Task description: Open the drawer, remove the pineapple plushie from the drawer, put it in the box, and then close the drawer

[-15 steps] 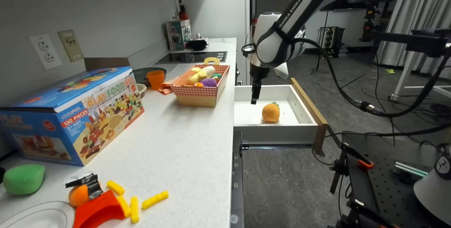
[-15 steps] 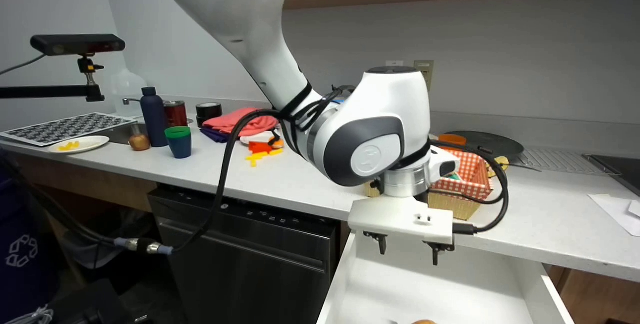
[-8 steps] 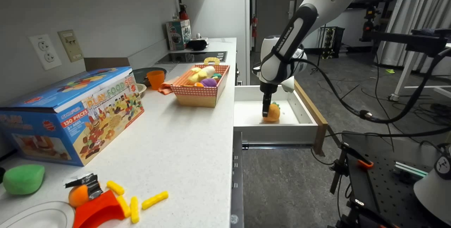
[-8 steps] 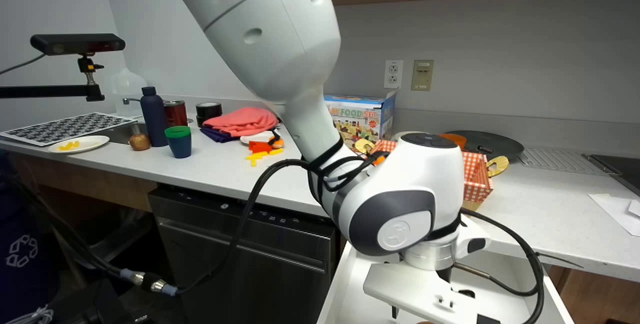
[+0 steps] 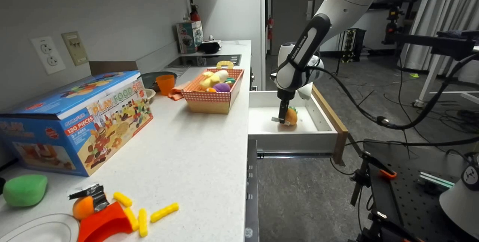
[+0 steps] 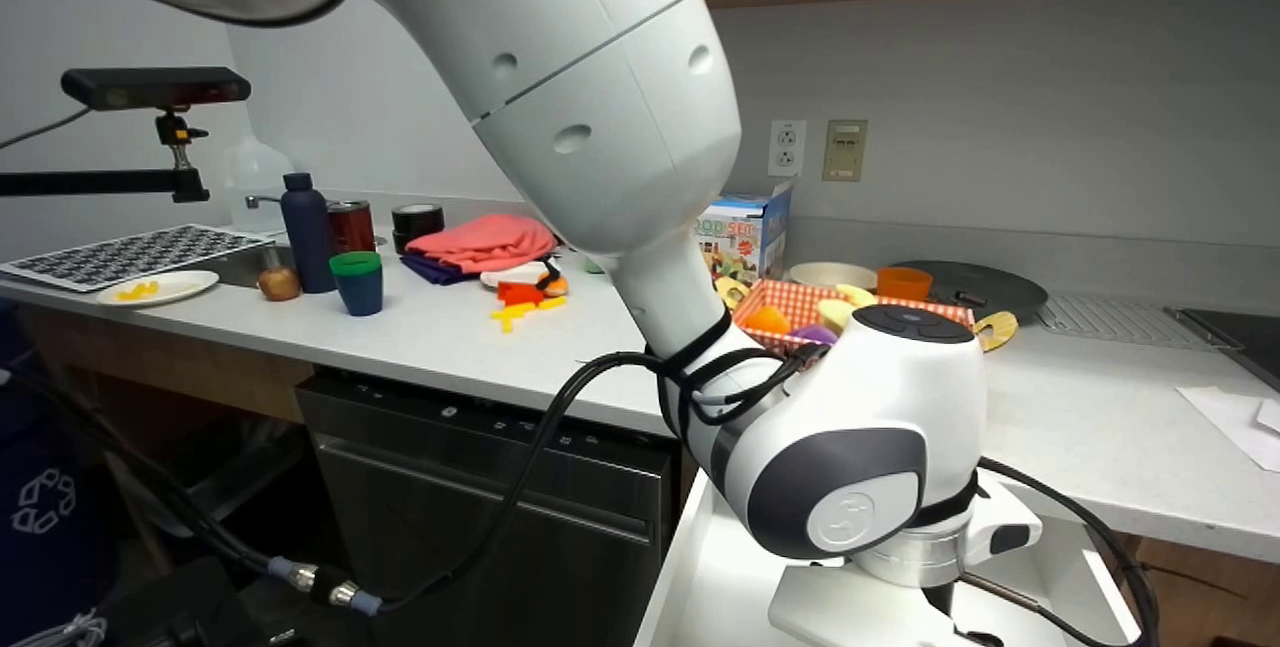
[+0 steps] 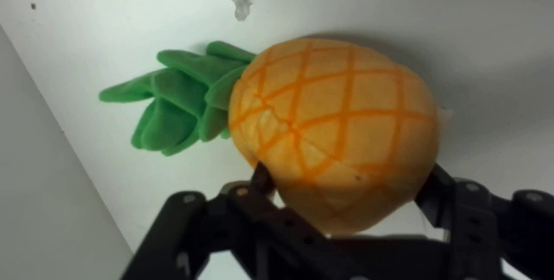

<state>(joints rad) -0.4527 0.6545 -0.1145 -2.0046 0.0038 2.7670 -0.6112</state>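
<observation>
The drawer (image 5: pixel 295 139) stands pulled open, its white interior showing in both exterior views (image 6: pixel 735 567). The pineapple plushie (image 7: pixel 342 111) lies in it on its side, orange body with green leaves to the left in the wrist view; it also shows in an exterior view (image 5: pixel 292 116). My gripper (image 7: pixel 346 179) reaches down into the drawer, its black fingers (image 7: pixel 437 185) at both sides of the plushie's body. Its fingertips are hidden in an exterior view. The box (image 5: pixel 208 102), a tan crate with red checked lining, stands on the counter with toy food inside; it shows in both exterior views (image 6: pixel 795 297).
The white counter (image 5: pixel 187 152) edge runs beside the drawer. A blue toy carton (image 5: pixel 75 122), an orange cup (image 5: pixel 165 84) and a dark pan (image 6: pixel 985 289) stand near the box. The drawer's wooden front (image 5: pixel 329 118) rises on its outer side. Arm cables hang over the drawer.
My gripper has moved down and outward from above the drawer to the plushie, and its fingers are closing around it. The plushie has turned slightly. The drawer and box have not moved.
</observation>
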